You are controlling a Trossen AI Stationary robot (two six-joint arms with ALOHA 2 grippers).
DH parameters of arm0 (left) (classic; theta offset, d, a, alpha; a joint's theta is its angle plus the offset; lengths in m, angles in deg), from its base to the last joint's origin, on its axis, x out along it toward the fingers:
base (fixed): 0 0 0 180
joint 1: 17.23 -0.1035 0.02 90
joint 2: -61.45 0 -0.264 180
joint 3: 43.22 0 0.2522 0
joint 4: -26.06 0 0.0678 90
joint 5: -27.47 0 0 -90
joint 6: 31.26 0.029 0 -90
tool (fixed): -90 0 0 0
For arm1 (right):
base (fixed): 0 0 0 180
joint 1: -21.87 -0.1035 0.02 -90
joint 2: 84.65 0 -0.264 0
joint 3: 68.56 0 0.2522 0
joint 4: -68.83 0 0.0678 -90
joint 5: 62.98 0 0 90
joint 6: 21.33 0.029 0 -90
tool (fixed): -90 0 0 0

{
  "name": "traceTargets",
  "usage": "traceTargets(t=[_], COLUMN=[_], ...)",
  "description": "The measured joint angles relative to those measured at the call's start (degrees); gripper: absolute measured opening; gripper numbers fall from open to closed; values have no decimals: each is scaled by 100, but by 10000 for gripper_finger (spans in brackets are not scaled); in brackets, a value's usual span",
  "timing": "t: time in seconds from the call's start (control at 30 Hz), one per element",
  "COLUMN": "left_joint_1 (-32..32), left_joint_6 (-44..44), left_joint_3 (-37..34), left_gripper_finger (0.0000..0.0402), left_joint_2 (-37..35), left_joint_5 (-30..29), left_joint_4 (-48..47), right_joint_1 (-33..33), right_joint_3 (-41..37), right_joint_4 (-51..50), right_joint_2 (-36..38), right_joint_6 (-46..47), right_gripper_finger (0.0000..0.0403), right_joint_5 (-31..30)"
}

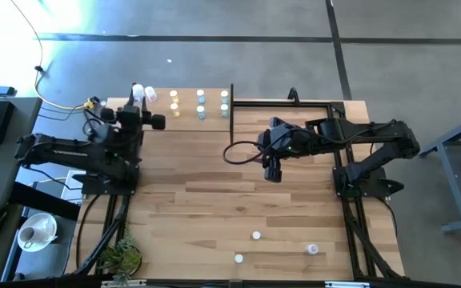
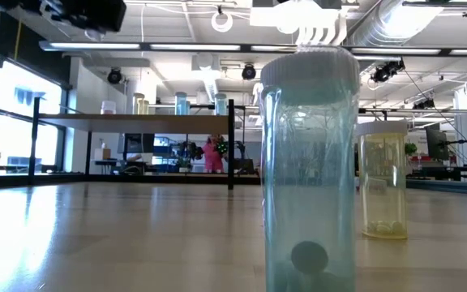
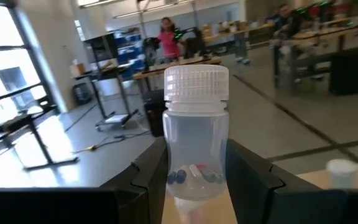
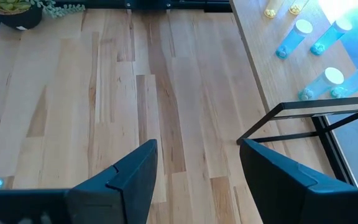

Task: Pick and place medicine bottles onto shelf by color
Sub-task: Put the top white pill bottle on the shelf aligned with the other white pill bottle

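A clear white-capped bottle (image 3: 196, 149) is held upright between the two dark fingers (image 3: 148, 177) of the left claw (image 1: 140, 94), pinched at its sides; small pills, blue and pale, are seen at its bottom. In the high view this claw is placed at the far left end of the shelf (image 1: 186, 120), with the bottle's pale cap (image 1: 137, 92) just visible at its tip.

On the shelf, a light-wood board with thin black posts (image 1: 231, 100), bottles are already stood in short rows: yellowish ones (image 1: 174, 102) towards the left, light blue ones (image 1: 201, 104) in the middle and pale ones (image 1: 224, 102) nearest the right post. In the right wrist view the blue bottles (image 4: 328, 79) and the yellow ones (image 4: 270, 12) are seen from above on the board.

The right claw (image 1: 272, 171) is held over the middle of the counter (image 1: 214, 208), to the right of the shelf and well apart from it; its fingers (image 4: 135, 171) are spread and nothing is held between them.

Near the front edge of the counter three more bottles are left: one upright (image 1: 256, 235), one nearer the edge (image 1: 238, 258), and one standing further right. In the low view a blue-tinted bottle (image 2: 309, 170) is seen close up, with a yellow one (image 2: 383, 180) behind it. A potted plant (image 1: 120, 258) is set at the front left corner. A person in pink (image 3: 166, 38) is seen in the room beyond.
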Motion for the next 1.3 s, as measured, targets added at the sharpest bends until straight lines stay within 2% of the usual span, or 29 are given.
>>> traceTargets(t=[0.23, 0.37, 0.57, 0.7, 0.93, 1.07, 1.3], left_joint_1=[931, 1170, 942, 712, 827, 995, 1461], left_joint_6=[95, -46, -166, -21, 681, 906, 1325], left_joint_3=[448, 449, 521, 940, 1712, 2157, 2725], left_gripper_finger=[122, 122, 122, 122, 122, 122, 122], left_joint_2=[-243, -198, 57, 220, 416, 560, 780], left_joint_5=[1, 2, -1, 1, 114, 388, 311], left_joint_4=[11, -19, -46, -27, -24, -61, -295], right_joint_1=[0, 0, 0, 0, 0, 0, 15], right_joint_3=[0, 0, 0, 0, 0, 4, 4], right_joint_4=[-10, -57, -66, -66, -198, -190, -216], right_joint_2=[0, 0, -1, -1, 13, 55, 52], right_joint_6=[-2, -2, -2, -32, -502, -618, -762], right_gripper_finger=[220, 220, 220, 220, 220, 220, 220], right_joint_5=[0, 0, 1, 0, -26, -484, -1441])
